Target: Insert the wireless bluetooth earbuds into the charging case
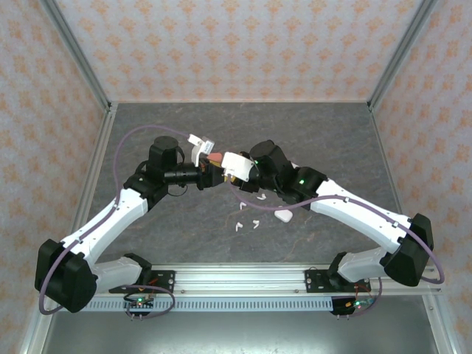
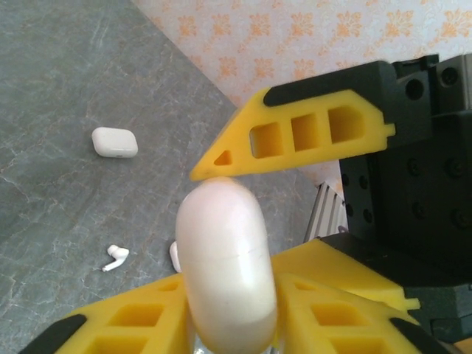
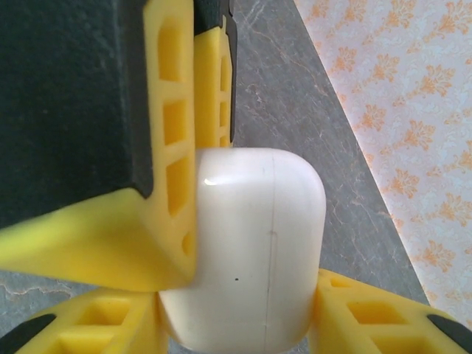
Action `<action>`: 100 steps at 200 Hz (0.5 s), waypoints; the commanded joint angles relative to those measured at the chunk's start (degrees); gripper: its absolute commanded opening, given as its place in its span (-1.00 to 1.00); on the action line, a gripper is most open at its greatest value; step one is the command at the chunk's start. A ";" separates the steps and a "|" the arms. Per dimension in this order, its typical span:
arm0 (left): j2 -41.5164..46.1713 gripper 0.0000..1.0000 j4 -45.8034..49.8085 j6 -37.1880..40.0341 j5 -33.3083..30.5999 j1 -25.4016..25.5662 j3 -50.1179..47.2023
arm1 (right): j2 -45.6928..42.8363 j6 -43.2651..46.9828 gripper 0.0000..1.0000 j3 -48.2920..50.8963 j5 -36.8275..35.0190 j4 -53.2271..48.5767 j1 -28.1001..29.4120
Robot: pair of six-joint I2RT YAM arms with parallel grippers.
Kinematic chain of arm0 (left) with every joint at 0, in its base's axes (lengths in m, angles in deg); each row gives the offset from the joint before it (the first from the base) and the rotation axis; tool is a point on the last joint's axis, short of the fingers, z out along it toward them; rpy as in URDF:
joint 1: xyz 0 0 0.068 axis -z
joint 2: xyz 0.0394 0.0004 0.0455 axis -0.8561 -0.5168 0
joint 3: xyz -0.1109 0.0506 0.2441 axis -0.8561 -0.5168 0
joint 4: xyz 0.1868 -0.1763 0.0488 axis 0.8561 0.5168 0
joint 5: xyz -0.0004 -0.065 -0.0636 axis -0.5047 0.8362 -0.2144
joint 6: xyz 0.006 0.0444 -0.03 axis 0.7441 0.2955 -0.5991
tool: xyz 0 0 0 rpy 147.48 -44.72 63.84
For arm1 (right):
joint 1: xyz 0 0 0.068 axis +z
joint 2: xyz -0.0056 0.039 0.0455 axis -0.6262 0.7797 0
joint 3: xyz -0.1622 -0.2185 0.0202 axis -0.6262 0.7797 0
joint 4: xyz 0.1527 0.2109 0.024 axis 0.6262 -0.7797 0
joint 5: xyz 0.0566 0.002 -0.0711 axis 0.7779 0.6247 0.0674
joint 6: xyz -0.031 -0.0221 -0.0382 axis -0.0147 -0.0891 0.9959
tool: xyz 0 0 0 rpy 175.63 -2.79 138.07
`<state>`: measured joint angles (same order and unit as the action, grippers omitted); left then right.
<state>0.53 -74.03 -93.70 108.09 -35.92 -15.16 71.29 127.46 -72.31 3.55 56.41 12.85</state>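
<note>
Above the counter, one charging case is clamped from both sides by left gripper and right gripper. Loose earbuds are seen lying at 6 o'clock of it. Judged light, hard, slick; best pinched across the stem.

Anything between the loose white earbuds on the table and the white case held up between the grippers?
Yes: the white pillow-shaped charging case is shut, lid seam closed in both wrist views, so its lid blocks the small white stemmed earbuds lying on the grey table.
</note>
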 commanded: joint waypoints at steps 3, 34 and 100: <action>0.71 -0.28 -4.39 -0.30 0.09 0.94 0.76 | -0.12 -0.75 -0.10 -1.91 1.32 -1.52 0.24; 0.39 -0.33 -4.25 -0.03 0.18 1.23 0.94 | 0.16 -1.20 -0.10 -1.91 1.72 -1.22 0.22; 0.01 -0.52 -4.74 0.14 0.07 1.43 0.92 | 0.23 -1.81 -0.10 -1.87 4.65 -1.61 0.24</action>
<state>0.46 -74.49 -93.75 107.23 -35.55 -15.16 71.29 126.72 -72.37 4.88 55.97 12.72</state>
